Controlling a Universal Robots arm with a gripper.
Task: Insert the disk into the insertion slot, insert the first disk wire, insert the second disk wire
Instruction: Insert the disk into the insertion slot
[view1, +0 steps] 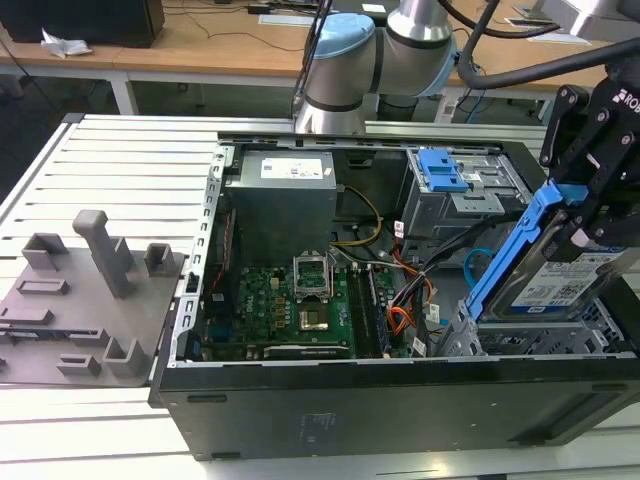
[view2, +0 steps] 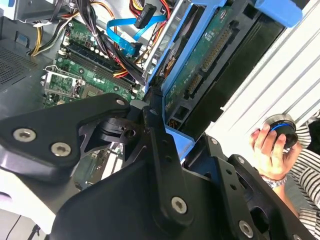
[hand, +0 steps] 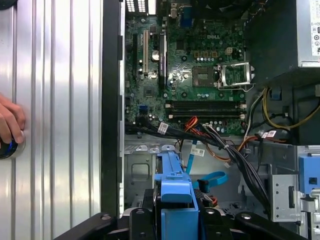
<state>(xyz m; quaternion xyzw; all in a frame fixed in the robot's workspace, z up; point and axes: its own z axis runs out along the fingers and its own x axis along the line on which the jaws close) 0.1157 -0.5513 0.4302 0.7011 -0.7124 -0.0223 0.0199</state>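
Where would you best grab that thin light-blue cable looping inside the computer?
By the small dark plug at the end of the light-blue cable, coming from above through the open side of the case. The plug looks rigid; the flat ribbon loops loosely and would probably bend or slip.

Disk (view1: 560, 285): top corner covered by the gripper (view1: 588, 215); lower edge hidden behind the grey cage (view1: 530, 342).
Gripper: cut off at the exterior view's right edge.
Light-blue cable (view1: 478, 260): one end hidden behind the disk.
Hand (hand: 10, 122): cut off by the first wrist view's edge; the round object (hand: 6, 148) under it is too cropped to identify.
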